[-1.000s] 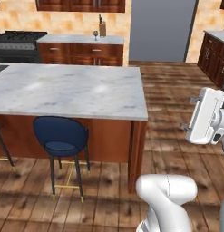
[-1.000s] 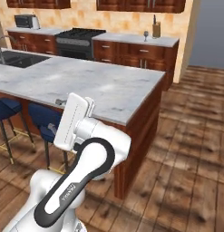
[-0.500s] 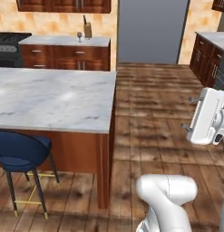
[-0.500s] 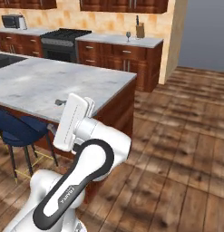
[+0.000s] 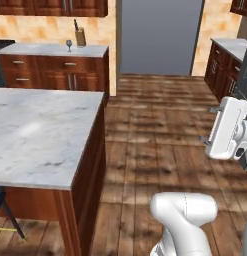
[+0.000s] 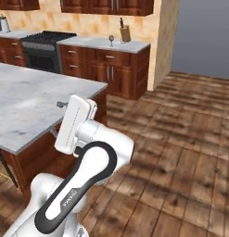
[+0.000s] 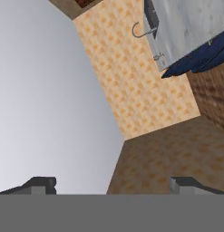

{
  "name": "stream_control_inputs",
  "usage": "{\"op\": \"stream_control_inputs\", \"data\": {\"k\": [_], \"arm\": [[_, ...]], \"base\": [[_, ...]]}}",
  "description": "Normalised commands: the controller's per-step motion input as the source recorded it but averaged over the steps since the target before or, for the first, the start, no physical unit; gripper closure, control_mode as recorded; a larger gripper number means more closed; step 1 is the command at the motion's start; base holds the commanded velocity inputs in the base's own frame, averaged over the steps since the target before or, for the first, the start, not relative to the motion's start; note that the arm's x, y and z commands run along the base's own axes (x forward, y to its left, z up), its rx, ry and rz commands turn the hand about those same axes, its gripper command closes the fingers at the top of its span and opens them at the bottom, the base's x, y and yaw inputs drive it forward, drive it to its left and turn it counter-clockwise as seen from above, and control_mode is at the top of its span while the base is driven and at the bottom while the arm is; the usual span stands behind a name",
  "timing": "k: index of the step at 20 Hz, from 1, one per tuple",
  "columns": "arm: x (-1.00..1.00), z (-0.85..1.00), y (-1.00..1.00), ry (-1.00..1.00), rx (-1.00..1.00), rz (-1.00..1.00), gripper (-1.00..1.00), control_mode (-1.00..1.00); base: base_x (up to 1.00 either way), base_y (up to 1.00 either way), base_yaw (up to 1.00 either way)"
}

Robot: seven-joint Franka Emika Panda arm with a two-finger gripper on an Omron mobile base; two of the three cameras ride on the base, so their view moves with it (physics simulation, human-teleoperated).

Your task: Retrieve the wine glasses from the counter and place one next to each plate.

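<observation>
A small stemmed wine glass stands on the counter at the far wall, beside a knife block. From the right base view the same wine glass is on that counter, left of the knife block. My gripper hangs in the air over the wood floor, far from the glass, raised at mid-height. In the hand view the gripper is open, with nothing between its fingertips. The plates are out of view.
A marble island fills the near left, with a blue stool at its side. A black stove stands left of the counter. Open wood floor runs from me to the counter and the grey doorway.
The whole picture has shifted: the base has driven, so the island slid left and the far counter with the glass looks closer. The arm's pose and the open gripper are unchanged.
</observation>
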Motion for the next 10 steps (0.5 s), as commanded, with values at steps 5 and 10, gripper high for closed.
{"op": "stream_control_inputs", "data": {"k": [5,10], "arm": [[0.00,0.00,0.00,0.00,0.00,0.00,-1.00,1.00],[0.00,0.00,0.00,0.00,0.00,0.00,-1.00,1.00]], "base": [[1.00,-1.00,0.08],[1.00,-0.68,0.06]]}}
